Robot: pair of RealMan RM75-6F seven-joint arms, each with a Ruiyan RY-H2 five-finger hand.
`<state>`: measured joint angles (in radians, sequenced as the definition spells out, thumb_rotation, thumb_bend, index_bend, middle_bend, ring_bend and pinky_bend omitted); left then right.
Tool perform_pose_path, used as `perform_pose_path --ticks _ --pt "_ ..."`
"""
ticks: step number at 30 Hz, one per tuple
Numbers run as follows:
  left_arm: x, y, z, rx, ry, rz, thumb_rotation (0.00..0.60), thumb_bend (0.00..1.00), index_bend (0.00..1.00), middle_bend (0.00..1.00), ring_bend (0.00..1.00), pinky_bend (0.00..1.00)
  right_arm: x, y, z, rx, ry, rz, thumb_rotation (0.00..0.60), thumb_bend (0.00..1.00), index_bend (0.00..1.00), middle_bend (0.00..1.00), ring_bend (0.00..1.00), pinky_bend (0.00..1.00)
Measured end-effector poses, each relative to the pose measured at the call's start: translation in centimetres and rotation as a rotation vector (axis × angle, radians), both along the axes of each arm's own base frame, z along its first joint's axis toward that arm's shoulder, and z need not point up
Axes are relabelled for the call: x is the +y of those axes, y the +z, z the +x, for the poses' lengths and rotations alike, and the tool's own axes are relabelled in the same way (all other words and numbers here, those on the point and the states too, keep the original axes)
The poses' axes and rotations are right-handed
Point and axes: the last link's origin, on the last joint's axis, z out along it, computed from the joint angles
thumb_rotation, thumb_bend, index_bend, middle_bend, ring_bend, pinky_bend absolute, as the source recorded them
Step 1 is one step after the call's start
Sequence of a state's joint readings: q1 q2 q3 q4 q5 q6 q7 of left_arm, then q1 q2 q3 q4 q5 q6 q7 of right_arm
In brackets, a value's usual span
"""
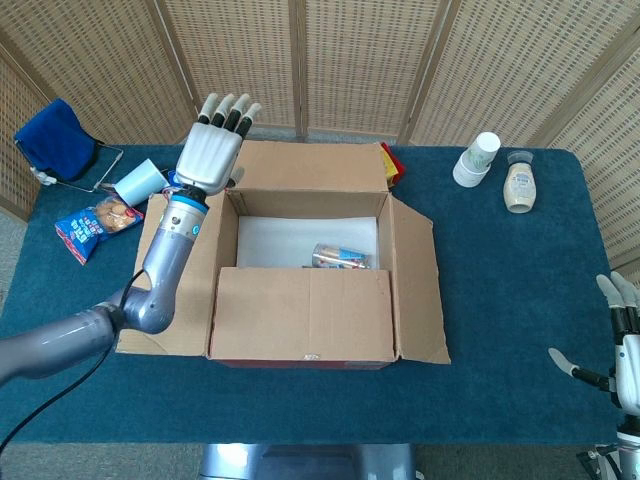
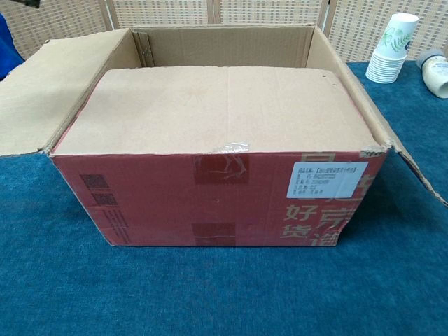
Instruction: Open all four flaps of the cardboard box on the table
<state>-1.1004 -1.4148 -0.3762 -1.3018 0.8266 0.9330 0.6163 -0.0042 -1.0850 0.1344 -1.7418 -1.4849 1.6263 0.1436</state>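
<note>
Cardboard box (image 1: 310, 270) at mid-bench on the blue cloth, taken here as the landmark. Three flaps lie folded outward: the rear flap (image 1: 305, 165) pushed flat behind the box, the left flap (image 1: 175, 290) lying under the left arm, and the right flap (image 1: 420, 285) sloping down beside the box. The front flap (image 2: 224, 108) alone remains turned inward over the opening, so the task appears about three-quarters complete. The left hand (image 1: 210, 150) hovers at the box's rear left corner, fingers (image 1: 232, 112) spread and extended, holding nothing. The right hand (image 1: 620, 345) sits well apart from the box at the frame's right edge, partly cut off; its fingers look apart and empty. A small packet (image 1: 340, 257) lies inside the box, its label unreadable. The chest view shows neither hand.
</note>
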Motion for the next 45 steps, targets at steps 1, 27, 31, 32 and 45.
perform_pose_path --ticks 1,27,31,32,45 --pt "-0.4 0.2 -0.1 -0.004 0.006 -0.026 0.600 0.14 0.03 0.00 0.00 0.00 0.0 -0.1 0.1 0.002 0.001 0.001 0.600 0.00 0.01 0.00 0.00 0.00" --pt "-7.9 1.6 -1.8 -0.072 0.189 -0.526 0.600 0.14 0.15 0.19 0.14 0.19 0.3 -1.0 0.9 0.035 0.018 0.026 0.600 0.00 0.01 0.00 0.00 0.00" --pt "-8.2 1.0 -1.2 -0.110 0.179 -0.568 0.600 0.14 0.16 0.24 0.22 0.32 0.3 -1.0 0.9 0.033 0.019 0.025 0.600 0.00 0.01 0.00 0.00 0.00" --pt "-8.3 0.9 -1.1 -0.122 0.180 -0.580 0.600 0.14 0.16 0.25 0.24 0.33 0.3 -1.0 0.9 0.031 0.019 0.026 0.600 0.00 0.01 0.00 0.00 0.00" --pt "-8.5 -0.7 0.0 -0.232 0.218 -0.713 0.600 0.14 0.19 0.33 0.29 0.32 0.3 -1.0 1.0 0.035 0.028 0.024 0.600 0.00 0.01 0.00 0.00 0.00"
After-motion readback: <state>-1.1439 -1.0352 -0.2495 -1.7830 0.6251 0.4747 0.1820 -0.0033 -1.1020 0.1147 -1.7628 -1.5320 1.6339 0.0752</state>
